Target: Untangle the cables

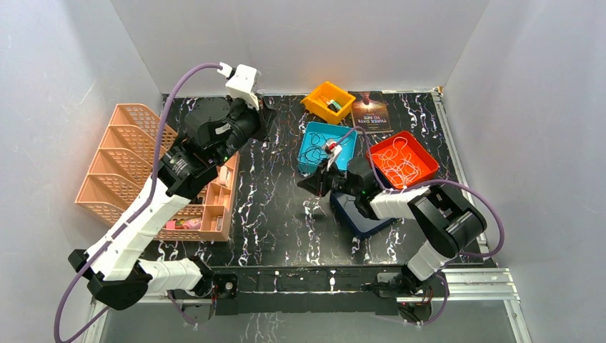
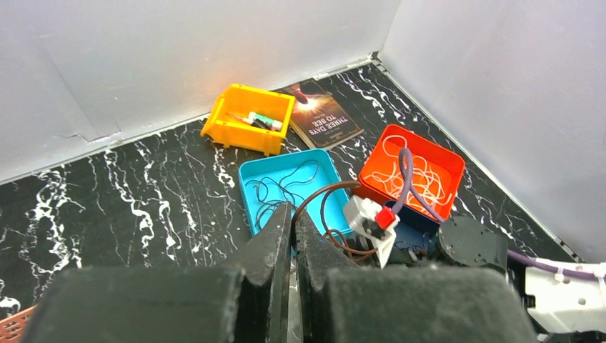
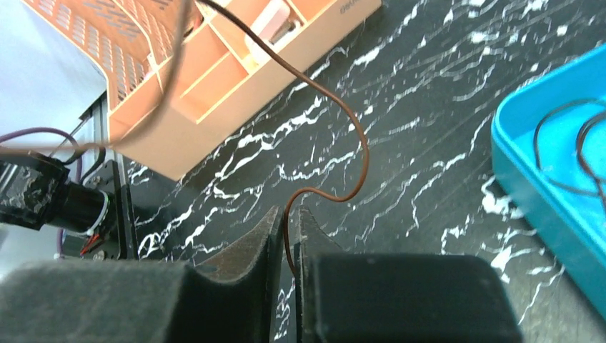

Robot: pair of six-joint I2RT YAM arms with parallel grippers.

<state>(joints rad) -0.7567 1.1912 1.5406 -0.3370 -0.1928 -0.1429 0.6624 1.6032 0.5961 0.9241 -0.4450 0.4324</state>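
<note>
Paperback book (image 1: 371,113), upper centre: cover reads "THREE DAYS TO SEE". The right end effector (image 3: 286,229), bottom centre, is clamped on a thin dark reddish-brown wiry cable (image 3: 361,143), which rises in an S-curve toward upper left over the black marbled counter (image 3: 429,86). The left end effector (image 2: 293,221) is pressed together, with the same cable emerging at its tips. Thin black cables (image 2: 286,189) lie in a teal plastic tray (image 2: 282,158).

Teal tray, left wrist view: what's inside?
Thin dark cables lie loose on the teal tray floor. A brown cable arcs above its near right corner. The near edge is hidden behind the left gripper.
</note>
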